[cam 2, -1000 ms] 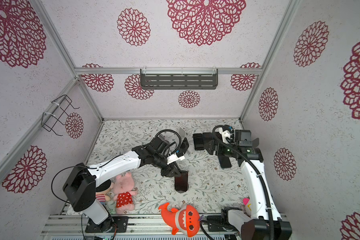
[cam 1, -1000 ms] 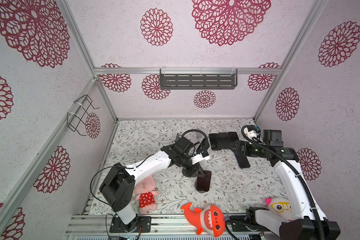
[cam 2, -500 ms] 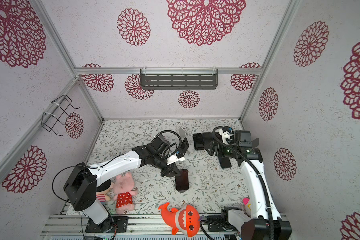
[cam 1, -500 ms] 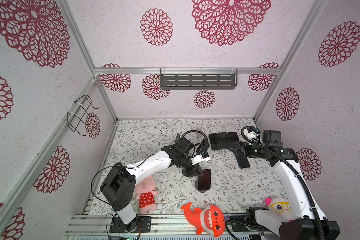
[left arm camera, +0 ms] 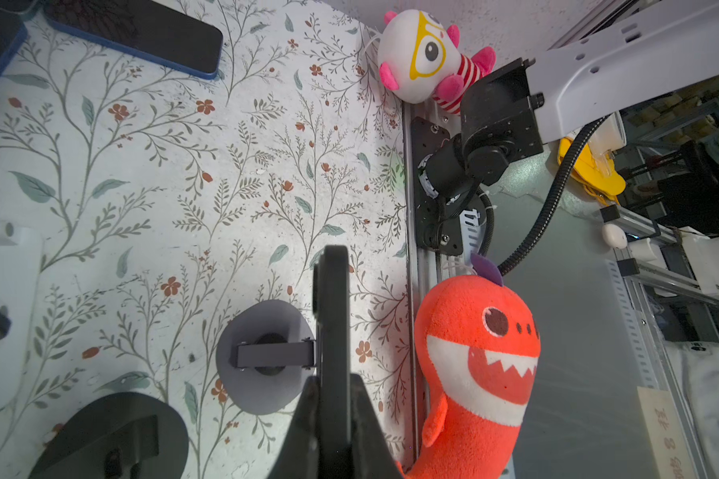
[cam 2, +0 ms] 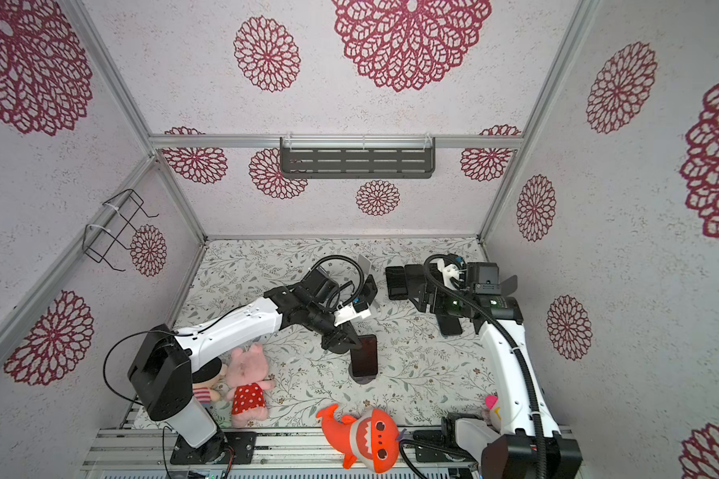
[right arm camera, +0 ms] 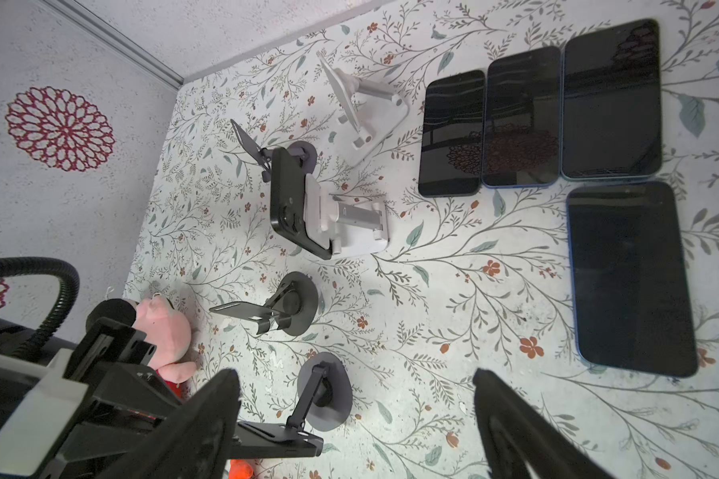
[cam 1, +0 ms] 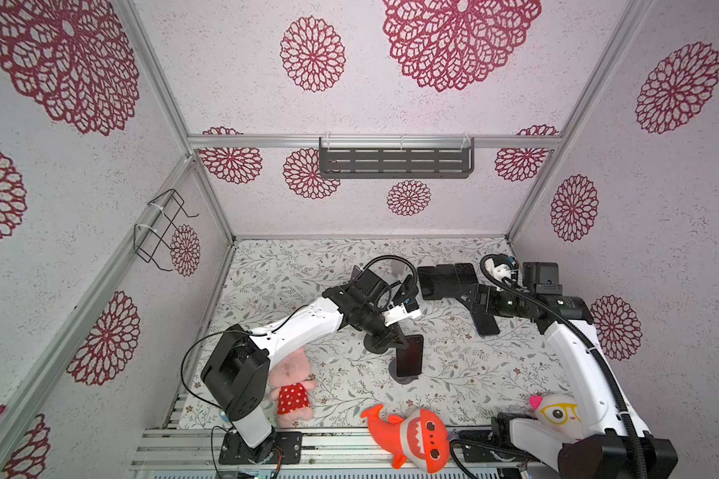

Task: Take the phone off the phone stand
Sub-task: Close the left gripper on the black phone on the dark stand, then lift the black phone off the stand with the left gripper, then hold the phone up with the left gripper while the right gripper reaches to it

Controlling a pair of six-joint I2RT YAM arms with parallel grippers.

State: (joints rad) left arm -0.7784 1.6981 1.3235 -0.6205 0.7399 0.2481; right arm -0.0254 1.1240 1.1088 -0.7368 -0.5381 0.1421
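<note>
Left tool clamped on the phone, lift just begun.
My left tool [left arm camera: 333, 385] pinches the flat faces of the phone [cam 1: 409, 356], which rises upright from the phone stand [left arm camera: 262, 356] mid-surface [cam 1: 308, 269]. The right tool [right arm camera: 353, 385] hangs jaws apart, well away. I judge the phone rigid, glassy, slick and breakable, so hold firm and lift straight.

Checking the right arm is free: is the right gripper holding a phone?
No, the right gripper stands wide open and empty above the floral mat.
</note>
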